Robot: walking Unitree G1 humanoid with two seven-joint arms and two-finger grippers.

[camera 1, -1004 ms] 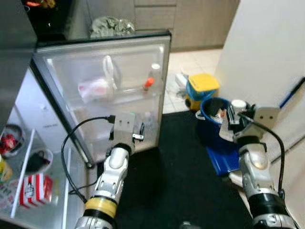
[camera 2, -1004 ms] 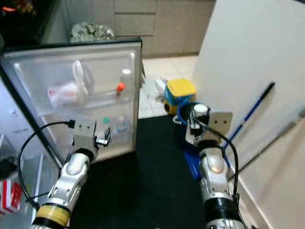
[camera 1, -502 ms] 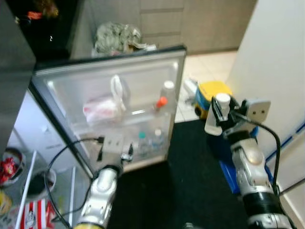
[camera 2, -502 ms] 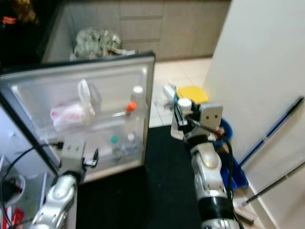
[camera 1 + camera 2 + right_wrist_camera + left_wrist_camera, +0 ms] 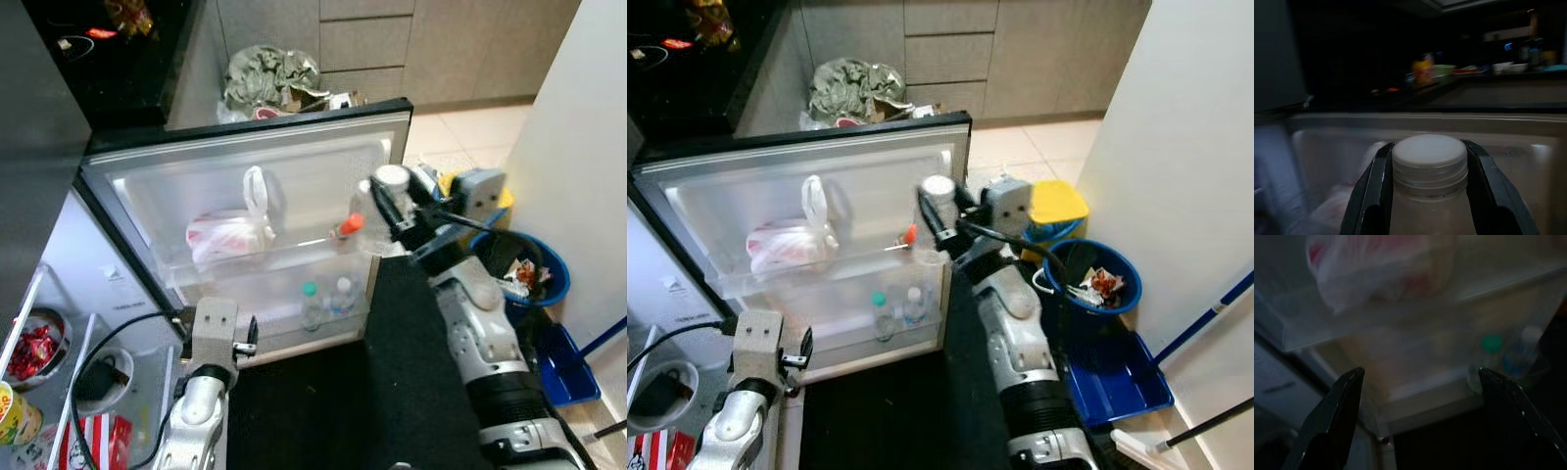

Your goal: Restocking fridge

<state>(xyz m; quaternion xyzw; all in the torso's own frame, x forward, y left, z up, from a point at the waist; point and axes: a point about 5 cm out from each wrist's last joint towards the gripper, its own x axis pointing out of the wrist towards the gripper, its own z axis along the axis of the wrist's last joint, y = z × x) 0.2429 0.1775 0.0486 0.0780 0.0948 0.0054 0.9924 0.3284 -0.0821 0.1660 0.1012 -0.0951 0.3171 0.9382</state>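
The fridge door point(image 5: 245, 166) stands wide open, its inner shelves facing me. My right gripper point(image 5: 387, 201) is shut on a white-capped bottle point(image 5: 939, 191), held at the door's free edge level with the upper shelf. In the right wrist view the bottle's cap point(image 5: 1429, 154) sits between both fingers point(image 5: 1374, 191). That upper shelf holds a white plastic bag point(image 5: 225, 235) and an orange-capped bottle point(image 5: 345, 227). Two small bottles point(image 5: 311, 304) stand in the lower shelf. My left gripper point(image 5: 245, 338) hangs open, low before the door's bottom, its fingers point(image 5: 1347, 396) wide apart.
Fridge shelves at the left carry a red box point(image 5: 98, 436) and a bowl point(image 5: 34, 343). To the right are a blue bucket of trash point(image 5: 1097, 284), a yellow container point(image 5: 1058, 203), a blue dustpan point(image 5: 1117, 382), a mop handle point(image 5: 1205, 323) and a white wall. A dark mat point(image 5: 411, 372) covers the floor.
The view has shifted as I moved. My right gripper has carried the bottle leftward from over the bucket to the door's edge. My left gripper has sunk lower.
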